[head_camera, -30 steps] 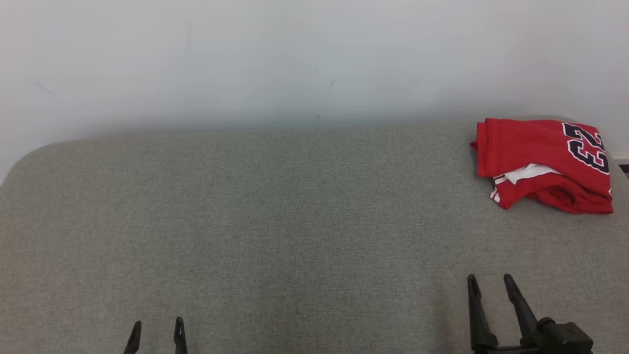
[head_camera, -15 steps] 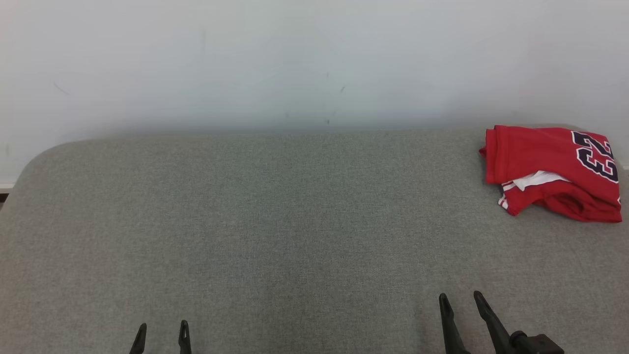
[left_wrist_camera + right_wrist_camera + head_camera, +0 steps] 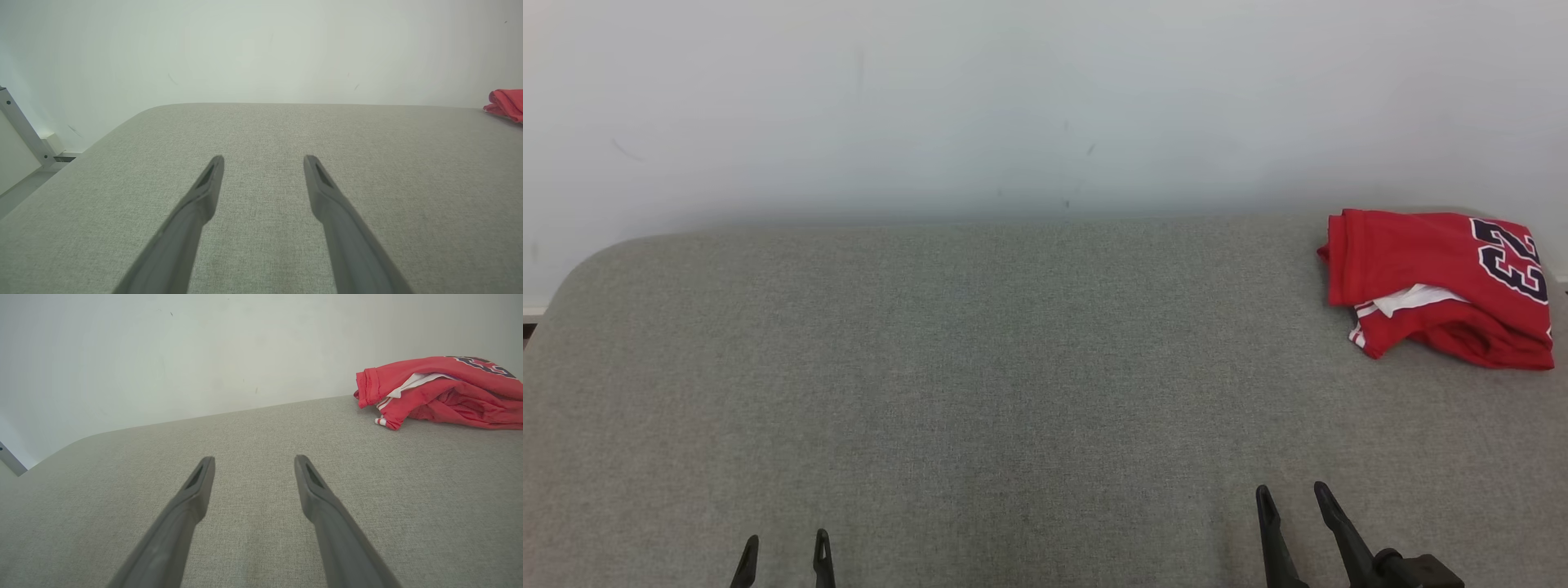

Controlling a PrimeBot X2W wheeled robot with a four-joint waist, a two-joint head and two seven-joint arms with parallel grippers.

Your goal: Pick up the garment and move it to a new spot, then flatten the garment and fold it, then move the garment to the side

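The garment (image 3: 1437, 282) is a red jersey with dark numerals and white trim, lying folded in a loose bundle at the far right of the grey cushioned surface (image 3: 1013, 367). In the right wrist view the garment (image 3: 441, 392) lies ahead and to the right of my fingers. A red edge of the garment (image 3: 506, 104) peeks in at the right border of the left wrist view. My left gripper (image 3: 786, 539) stands open at the lower left, nothing between its fingers. My right gripper (image 3: 1292, 490) is open at the lower right, well short of the jersey.
A plain white wall (image 3: 1045, 106) rises right behind the cushioned surface. The surface's rounded left corner (image 3: 580, 261) drops off to the floor, where a pale metal frame (image 3: 20, 130) stands. Wide bare fabric lies between the two grippers.
The head view shifted a little, so the jersey sits lower and further right in it. My right gripper has drawn back toward the bottom edge and slightly left. The left gripper is much as before.
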